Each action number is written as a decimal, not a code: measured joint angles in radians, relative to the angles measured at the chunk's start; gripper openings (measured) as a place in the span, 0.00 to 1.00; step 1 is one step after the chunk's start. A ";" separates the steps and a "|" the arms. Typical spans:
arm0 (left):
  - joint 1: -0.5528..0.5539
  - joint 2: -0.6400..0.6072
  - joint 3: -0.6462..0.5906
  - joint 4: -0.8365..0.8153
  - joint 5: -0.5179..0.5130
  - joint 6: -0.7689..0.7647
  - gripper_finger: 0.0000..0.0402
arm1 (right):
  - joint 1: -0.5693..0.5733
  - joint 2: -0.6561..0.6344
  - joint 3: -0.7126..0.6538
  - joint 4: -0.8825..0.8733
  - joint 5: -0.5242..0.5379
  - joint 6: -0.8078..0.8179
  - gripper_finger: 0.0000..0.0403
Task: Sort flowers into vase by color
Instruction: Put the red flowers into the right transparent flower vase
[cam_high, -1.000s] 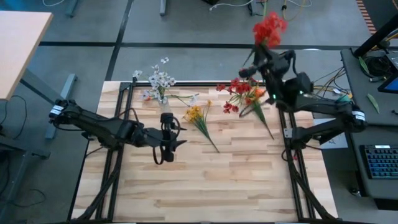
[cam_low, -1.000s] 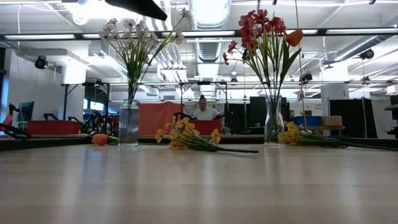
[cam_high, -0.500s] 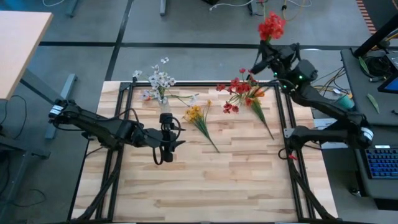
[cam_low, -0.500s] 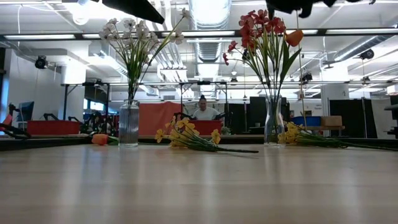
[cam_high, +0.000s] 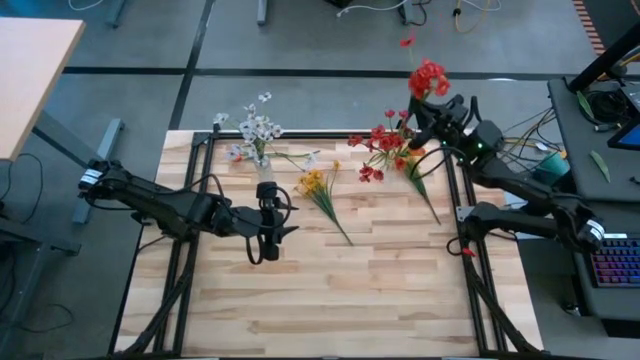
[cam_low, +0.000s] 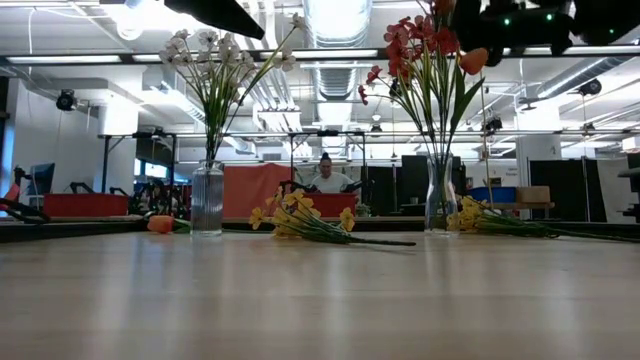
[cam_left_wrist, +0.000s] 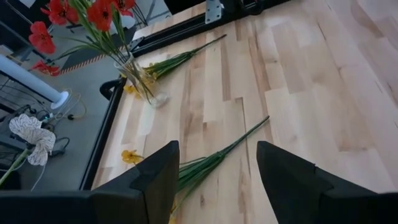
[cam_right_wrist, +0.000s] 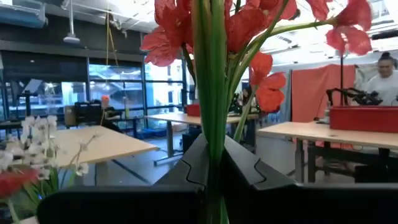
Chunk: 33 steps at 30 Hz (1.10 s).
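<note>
A red artificial flower spray on a long green stem (cam_high: 428, 78) is clamped upright between the closed fingers of the right gripper (cam_high: 424, 112), held above the clear glass vase of red blossoms (cam_high: 398, 152) at the far right of the pale wooden slatted table (cam_high: 330, 290). The left gripper (cam_high: 268, 240) is seen over the table's middle with jaws parted and empty, near a yellow spray (cam_high: 320, 190) lying flat; a glass vase of white flowers (cam_high: 256, 140) is placed at the far left

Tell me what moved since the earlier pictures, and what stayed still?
The right gripper, shut on a red flower, swung in from the table's far edge and has come down near the vase of red flowers. The left gripper, the yellow flowers on the table and the white flowers stayed put.
</note>
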 joint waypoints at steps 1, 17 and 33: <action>0.000 0.000 0.000 -0.004 0.000 -0.004 0.50 | 0.000 -0.001 -0.021 0.025 -0.004 0.003 0.04; 0.000 0.001 0.000 -0.012 0.000 0.000 0.50 | 0.001 0.010 -0.121 0.155 -0.017 0.059 0.04; 0.000 0.001 0.000 -0.012 -0.001 0.001 0.50 | 0.001 0.062 -0.122 0.149 -0.017 0.046 0.05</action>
